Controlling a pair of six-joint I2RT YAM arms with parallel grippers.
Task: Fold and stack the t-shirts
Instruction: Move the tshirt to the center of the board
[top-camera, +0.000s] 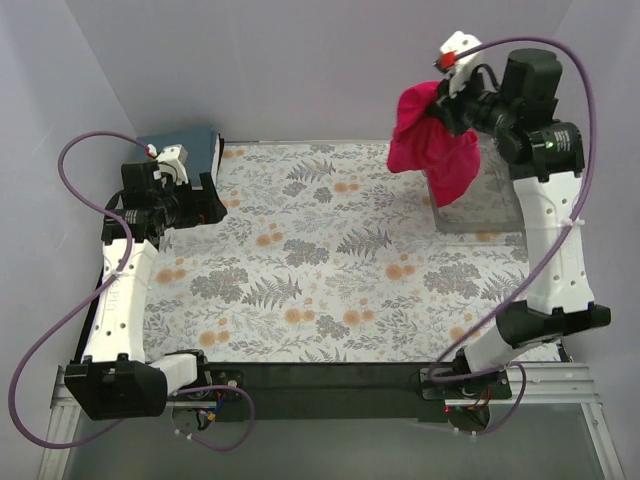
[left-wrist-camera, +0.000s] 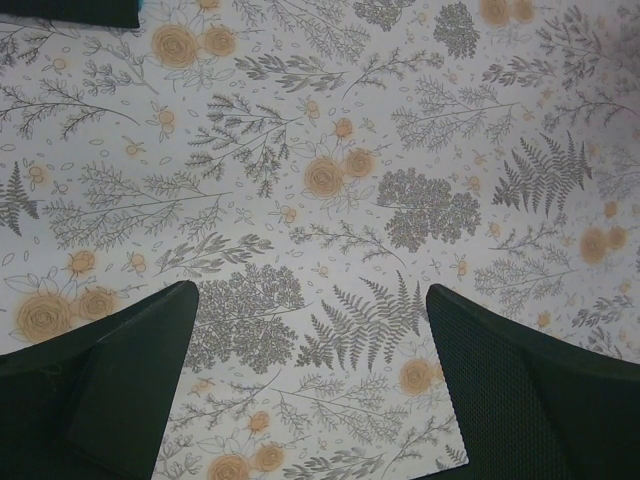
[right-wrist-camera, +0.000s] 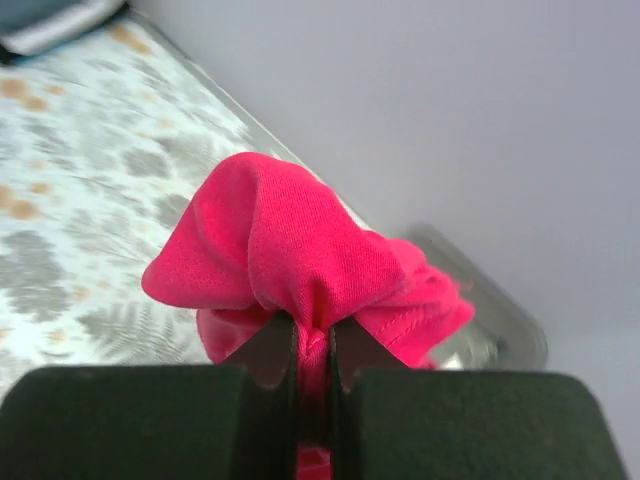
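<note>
My right gripper (top-camera: 443, 108) is shut on a bunched fold of the crimson-pink t-shirt (top-camera: 432, 145), which hangs in the air over the table's back right. In the right wrist view the pink t-shirt (right-wrist-camera: 290, 250) bulges out above the pinched jaws of the right gripper (right-wrist-camera: 312, 332). A folded teal-blue t-shirt (top-camera: 182, 141) lies at the back left corner, and its edge (left-wrist-camera: 70, 12) shows at the top left of the left wrist view. Just in front of it my left gripper (top-camera: 216, 200) hovers open over the floral cloth, and the left gripper (left-wrist-camera: 310, 292) has nothing between its fingers.
A clear plastic bin (top-camera: 497, 206) stands at the back right, under and behind the hanging pink shirt. The floral tablecloth (top-camera: 330, 270) covers the table. Pale walls close in the back and both sides.
</note>
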